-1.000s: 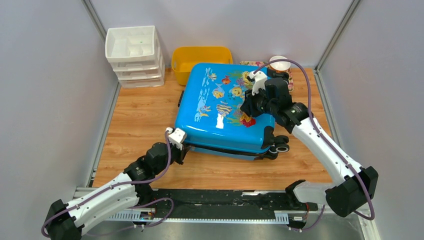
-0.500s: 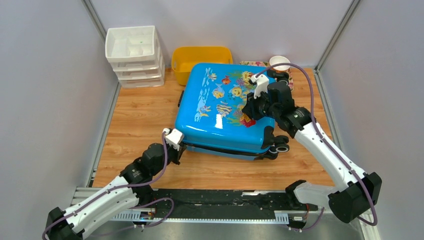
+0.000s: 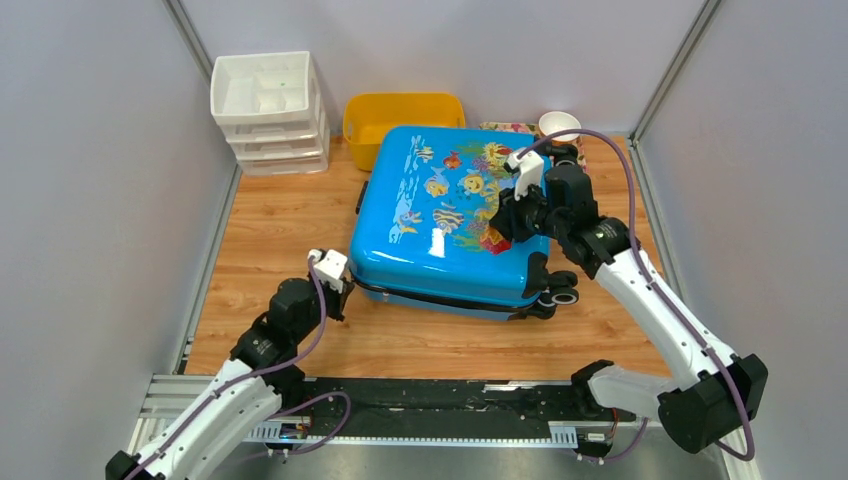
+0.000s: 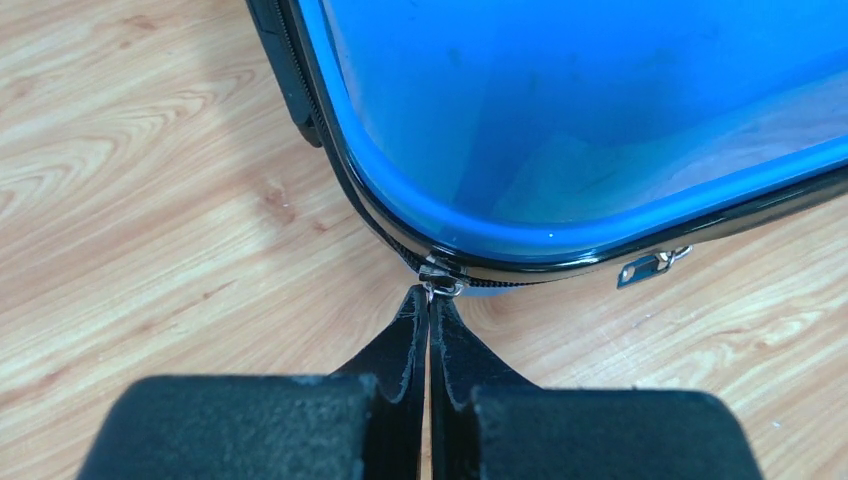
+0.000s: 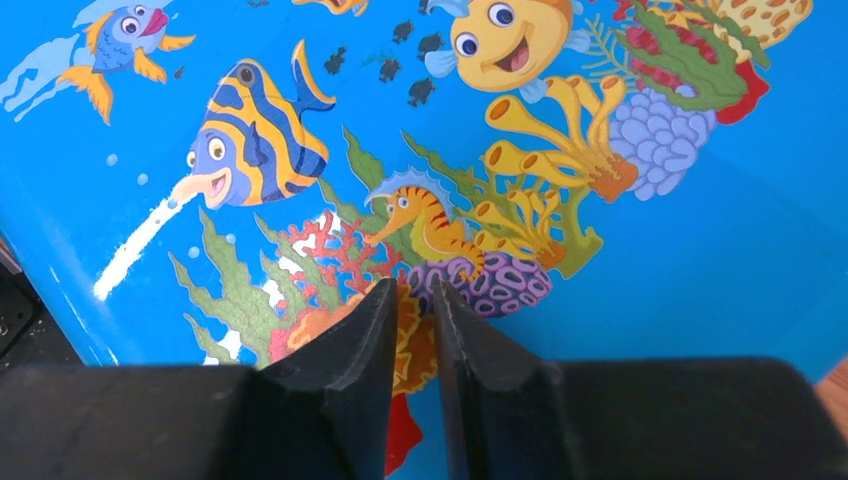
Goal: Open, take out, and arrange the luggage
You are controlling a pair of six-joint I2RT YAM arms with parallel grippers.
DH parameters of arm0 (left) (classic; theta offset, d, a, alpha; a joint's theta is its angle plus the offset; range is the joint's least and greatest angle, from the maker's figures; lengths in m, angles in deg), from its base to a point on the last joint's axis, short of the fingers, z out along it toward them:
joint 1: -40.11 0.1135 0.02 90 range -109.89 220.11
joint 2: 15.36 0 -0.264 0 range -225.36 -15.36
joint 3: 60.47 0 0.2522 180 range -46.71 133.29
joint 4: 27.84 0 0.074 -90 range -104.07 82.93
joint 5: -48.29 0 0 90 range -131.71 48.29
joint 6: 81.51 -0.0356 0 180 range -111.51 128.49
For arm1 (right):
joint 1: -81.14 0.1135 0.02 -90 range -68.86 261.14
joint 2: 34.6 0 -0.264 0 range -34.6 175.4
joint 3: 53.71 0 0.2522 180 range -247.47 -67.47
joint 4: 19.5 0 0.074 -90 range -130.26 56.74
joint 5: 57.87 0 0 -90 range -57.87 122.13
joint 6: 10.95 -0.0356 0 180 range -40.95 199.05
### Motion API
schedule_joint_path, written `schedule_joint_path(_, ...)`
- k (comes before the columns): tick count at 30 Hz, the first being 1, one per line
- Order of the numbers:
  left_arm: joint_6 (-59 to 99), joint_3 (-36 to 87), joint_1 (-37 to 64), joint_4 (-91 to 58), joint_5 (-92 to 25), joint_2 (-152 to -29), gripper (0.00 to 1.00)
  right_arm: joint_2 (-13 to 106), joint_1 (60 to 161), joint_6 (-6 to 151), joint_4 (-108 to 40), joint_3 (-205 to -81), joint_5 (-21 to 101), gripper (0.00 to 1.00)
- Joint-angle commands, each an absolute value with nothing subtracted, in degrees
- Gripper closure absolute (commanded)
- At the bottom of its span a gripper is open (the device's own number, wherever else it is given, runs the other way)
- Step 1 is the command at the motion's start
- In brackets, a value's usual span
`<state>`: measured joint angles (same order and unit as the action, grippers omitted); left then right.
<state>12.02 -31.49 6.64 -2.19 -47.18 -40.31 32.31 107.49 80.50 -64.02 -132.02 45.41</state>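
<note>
The luggage (image 3: 440, 215), a glossy blue suitcase with fish print, lies flat and closed on the wooden table. My left gripper (image 3: 343, 287) sits at its near-left corner, shut on the silver zipper pull (image 4: 440, 277), seen in the left wrist view with the fingertips (image 4: 430, 293) pinched together. A second zipper pull (image 4: 650, 266) hangs free further along the front edge. My right gripper (image 3: 497, 222) rests over the lid's right side; its fingers stand a narrow gap apart above the coral print (image 5: 415, 290), holding nothing.
A white drawer unit (image 3: 268, 110) stands at the back left, a yellow tub (image 3: 400, 112) behind the suitcase, and a white bowl (image 3: 558, 124) at the back right. The suitcase's black wheels (image 3: 560, 290) face the near right.
My left gripper has stayed shut and drawn back a little to the left, at the suitcase's corner. The right gripper has shifted slightly right on the lid.
</note>
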Motion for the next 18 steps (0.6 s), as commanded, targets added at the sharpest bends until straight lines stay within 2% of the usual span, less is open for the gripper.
schedule_joint_path(1,8.85,-26.50,17.92,-1.68,-39.56,-42.50,1.00,30.62,105.23,84.22,-74.65,-132.06,49.97,0.66)
schedule_joint_path(3,8.67,-25.71,22.51,-2.29,-33.83,-44.00,1.00,29.39,104.35,85.72,-77.28,-132.68,52.87,0.59)
schedule_joint_path(4,8.67,-25.10,26.54,-2.82,-28.49,-45.58,1.00,28.86,103.91,87.91,-78.60,-133.12,53.83,0.52)
schedule_joint_path(6,8.58,-24.31,29.73,-4.31,-22.84,-47.60,1.00,26.84,102.94,90.72,-83.60,-134.09,56.03,0.43)
schedule_joint_path(10,4.55,-22.37,36.33,-7.74,-7.65,-53.67,1.00,21.92,100.75,100.65,-96.50,-134.79,57.53,0.36)
schedule_joint_path(15,-0.73,-22.28,42.21,-13.72,-0.59,-60.16,1.00,13.41,98.63,116.02,-106.90,-133.04,54.73,0.30)
schedule_joint_path(18,-0.73,-19.83,45.55,-15.22,4.85,-66.30,1.00,11.81,98.63,118.15,-110.51,-131.29,52.09,0.29)
